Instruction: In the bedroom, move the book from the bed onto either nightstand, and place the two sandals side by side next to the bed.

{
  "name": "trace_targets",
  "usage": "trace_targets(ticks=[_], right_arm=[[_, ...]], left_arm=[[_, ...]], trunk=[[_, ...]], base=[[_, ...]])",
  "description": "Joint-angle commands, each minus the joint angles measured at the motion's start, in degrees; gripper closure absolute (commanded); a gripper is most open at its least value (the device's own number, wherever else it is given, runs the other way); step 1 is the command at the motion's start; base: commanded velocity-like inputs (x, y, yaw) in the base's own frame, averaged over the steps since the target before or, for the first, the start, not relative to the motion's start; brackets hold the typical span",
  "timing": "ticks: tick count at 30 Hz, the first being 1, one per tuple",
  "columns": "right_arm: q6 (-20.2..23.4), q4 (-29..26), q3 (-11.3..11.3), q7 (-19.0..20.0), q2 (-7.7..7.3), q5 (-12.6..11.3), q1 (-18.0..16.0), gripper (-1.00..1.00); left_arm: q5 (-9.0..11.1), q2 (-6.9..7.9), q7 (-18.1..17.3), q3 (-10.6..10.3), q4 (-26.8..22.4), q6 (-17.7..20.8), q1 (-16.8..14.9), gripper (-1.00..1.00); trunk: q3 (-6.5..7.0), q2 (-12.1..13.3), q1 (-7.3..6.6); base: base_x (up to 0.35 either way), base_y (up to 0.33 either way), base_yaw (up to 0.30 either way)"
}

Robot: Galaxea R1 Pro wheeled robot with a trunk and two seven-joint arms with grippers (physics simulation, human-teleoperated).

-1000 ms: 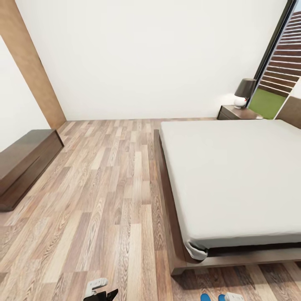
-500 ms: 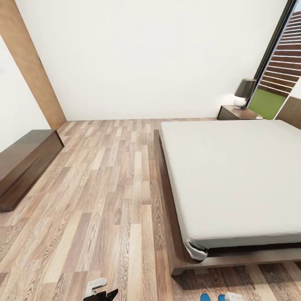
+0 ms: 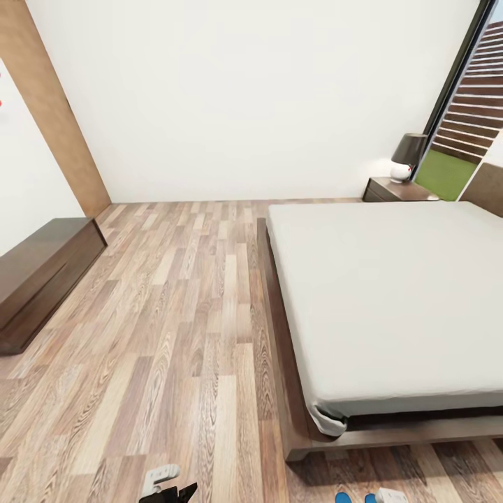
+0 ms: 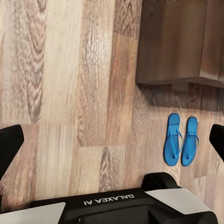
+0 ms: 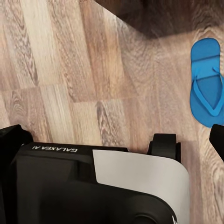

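The bed [image 3: 391, 293] takes up the right of the head view, its off-white mattress top bare. The book is out of view. At the bed's far corner stands the nightstand [image 3: 395, 190]. Both blue sandals lie side by side on the floor close to the bed frame's corner [image 4: 179, 46]: one sandal [image 4: 173, 139] touches or nearly touches the other sandal [image 4: 189, 141]. Their tips [image 3: 342, 497] peek in at the head view's lower edge. My left gripper [image 4: 112, 142] hangs open above bare floor. My right gripper [image 5: 114, 135] is open too, with one sandal [image 5: 207, 81] beside it.
A long low dresser [image 3: 38, 276] runs along the left wall. A dark-shaded lamp [image 3: 407, 155] sits on the nightstand beside the tall window [image 3: 464, 126]. Wood-plank floor [image 3: 181, 328] stretches between dresser and bed. My own gripper bodies show at the bottom of the wrist views.
The head view has tilted up very slightly. Nothing in the room has moved and both grippers hold their pose.
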Motion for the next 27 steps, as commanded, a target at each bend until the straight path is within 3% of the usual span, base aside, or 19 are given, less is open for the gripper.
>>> trace_targets(ticks=[1,27], right_arm=[[0.23,0.01,-0.07,0.25,-0.02,-0.40,-0.02,-1.00],[0.23,0.03,-0.07,0.23,-0.02,-0.27,-0.02,-1.00]], left_arm=[[0.50,-0.02,-0.33,0.25,-0.02,0.54,-0.02,-1.00],[0.60,0.01,-0.33,0.33,-0.02,0.54,-0.02,-1.00]], trunk=[[0.04,-0.02,0.00],[2.38,-0.02,0.00]], base=[[0.000,0.000,0.000],[0.000,0.000,0.000]])
